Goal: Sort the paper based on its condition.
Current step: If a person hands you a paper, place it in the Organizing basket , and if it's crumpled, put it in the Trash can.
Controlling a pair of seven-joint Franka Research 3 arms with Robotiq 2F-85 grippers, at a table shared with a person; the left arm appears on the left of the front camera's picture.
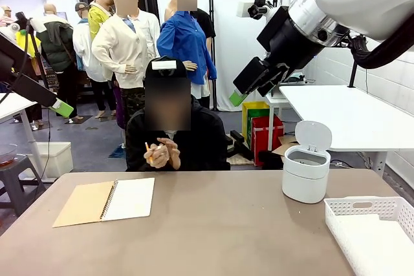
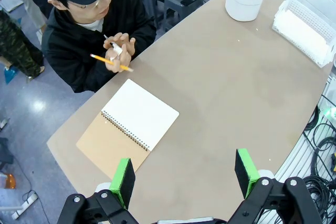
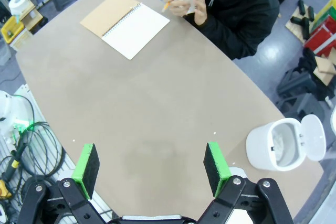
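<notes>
Left gripper (image 2: 185,176) is closest: jaws wide apart, nothing between the pads, hanging high over the near edge of the table (image 1: 220,237). Below it, table left, the notebook (image 1: 107,201) lies open flat, with the tan cover to the left and a blank page (image 1: 130,198) to the right. Middle, far side: the person's hands (image 1: 162,153) are up off the table with a pencil (image 2: 110,62) and a small white bit (image 2: 116,49). Could be paper, can't tell. Right of that is the bin (image 1: 305,172), lid flipped up. Far right, the basket (image 1: 362,208) sits at the near corner. Right gripper (image 3: 152,167) is up high too, jaws apart, holding nothing.

Paper location: what I can pick out is that blank page, bound in the notebook, and white paper in the basket.

Progress, my read: zero. Nothing is sorted and neither arm is down at the table. The basket has white paper in it; the bin's inside is too washed out to judge. Everything is left to do. My guess is crumpled goes to the bin and smooth to the basket.

Writing: none readable. No logo on bin or basket.
</notes>
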